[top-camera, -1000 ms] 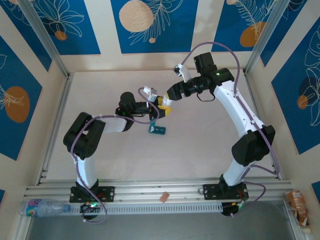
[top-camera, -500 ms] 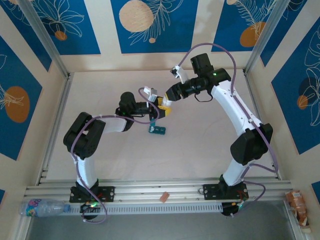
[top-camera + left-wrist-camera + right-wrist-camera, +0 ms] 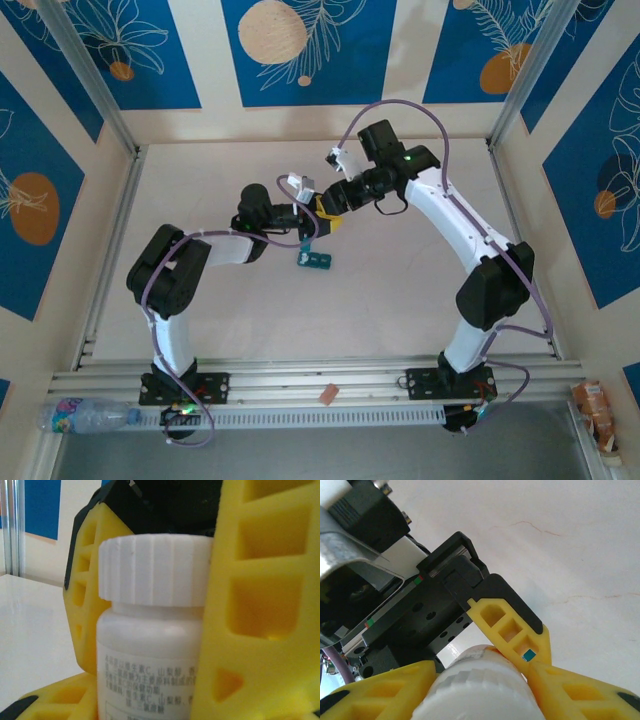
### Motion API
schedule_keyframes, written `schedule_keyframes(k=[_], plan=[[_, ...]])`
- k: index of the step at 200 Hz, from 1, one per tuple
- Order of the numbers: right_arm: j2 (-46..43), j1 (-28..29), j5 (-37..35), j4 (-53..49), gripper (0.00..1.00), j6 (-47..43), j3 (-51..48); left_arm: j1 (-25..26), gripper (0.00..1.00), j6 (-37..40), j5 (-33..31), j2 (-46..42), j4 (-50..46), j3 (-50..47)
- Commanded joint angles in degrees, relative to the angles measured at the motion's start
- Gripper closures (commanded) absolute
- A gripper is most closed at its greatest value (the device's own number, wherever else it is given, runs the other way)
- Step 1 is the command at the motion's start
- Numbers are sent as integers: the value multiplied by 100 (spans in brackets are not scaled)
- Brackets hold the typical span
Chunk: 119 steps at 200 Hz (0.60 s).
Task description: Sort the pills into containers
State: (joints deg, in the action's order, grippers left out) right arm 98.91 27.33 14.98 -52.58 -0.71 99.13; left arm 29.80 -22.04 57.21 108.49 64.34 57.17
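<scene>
A small white bottle point(image 3: 150, 670) with a ribbed white cap point(image 3: 155, 570) is held above the table between the two arms. My left gripper point(image 3: 312, 216) is shut on the bottle's body, low in the left wrist view. My right gripper point(image 3: 330, 205) comes in from the right. Its yellow fingers point(image 3: 385, 690) press on either side of the cap point(image 3: 480, 692). The containers point(image 3: 315, 259), a dark teal strip, lie on the table just below the grippers in the top view. White pills show in the strip's open left compartment.
A water bottle point(image 3: 85, 413) lies at the near left, past the aluminium rail point(image 3: 300, 385). A small orange piece point(image 3: 328, 394) sits on that rail. A snack packet point(image 3: 595, 405) lies at the near right. Frame posts stand at the back corners.
My right arm has swung left toward the bottle, and its gripper has closed round the cap. The left arm and the bottle have not moved.
</scene>
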Motion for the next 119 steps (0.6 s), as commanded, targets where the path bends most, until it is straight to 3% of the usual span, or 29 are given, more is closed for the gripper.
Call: schedule_keyframes(k=[1,30,119], plan=[[28,45,-9,-40,43,133,-65,23,100,-8,59,-194,348,163],[-62,8,-88,-162,32,84,35,23,100,-10,62,-188,348,162],[-554,-439,642,-278,27,-121,154,33,100,-11,53,-152,351,170]])
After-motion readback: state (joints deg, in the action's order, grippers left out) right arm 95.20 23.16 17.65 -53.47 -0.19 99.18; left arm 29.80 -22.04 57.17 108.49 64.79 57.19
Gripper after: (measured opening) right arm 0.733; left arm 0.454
